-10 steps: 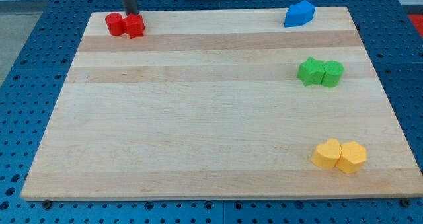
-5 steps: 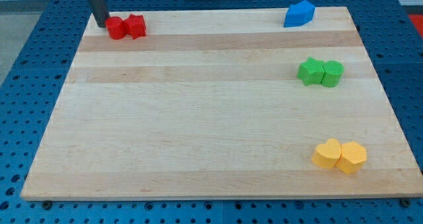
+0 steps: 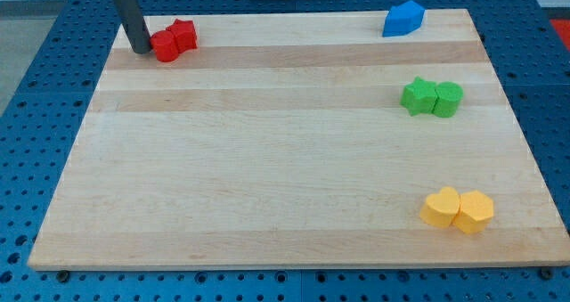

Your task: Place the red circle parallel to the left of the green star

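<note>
The red circle (image 3: 165, 46) lies near the board's top left corner, touching a second red block (image 3: 184, 36) of jagged shape on its upper right. My tip (image 3: 141, 50) rests on the board right against the red circle's left side. The green star (image 3: 417, 96) sits at the view's right, touching a green round block (image 3: 448, 99) on its right. The red circle is far to the left of the green star and higher in the view.
A blue block (image 3: 403, 19) lies at the top right edge of the wooden board (image 3: 267, 159). Two yellow blocks (image 3: 458, 209) touch each other at the bottom right. Blue perforated table surrounds the board.
My tip moved from above the red blocks to the left, then along the board to beside the red circle. The red circle has shifted slightly down and right.
</note>
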Tool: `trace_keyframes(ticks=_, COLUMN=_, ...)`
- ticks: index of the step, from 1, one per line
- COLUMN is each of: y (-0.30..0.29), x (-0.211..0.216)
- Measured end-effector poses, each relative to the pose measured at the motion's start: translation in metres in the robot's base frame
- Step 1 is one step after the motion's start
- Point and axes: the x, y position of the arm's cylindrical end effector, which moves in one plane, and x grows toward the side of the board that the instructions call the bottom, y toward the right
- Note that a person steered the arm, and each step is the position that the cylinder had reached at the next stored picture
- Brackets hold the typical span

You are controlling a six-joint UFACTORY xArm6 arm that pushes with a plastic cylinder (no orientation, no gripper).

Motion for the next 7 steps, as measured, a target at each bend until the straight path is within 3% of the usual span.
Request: trace_keyframes(ticks=7, y=0.122, x=0.008)
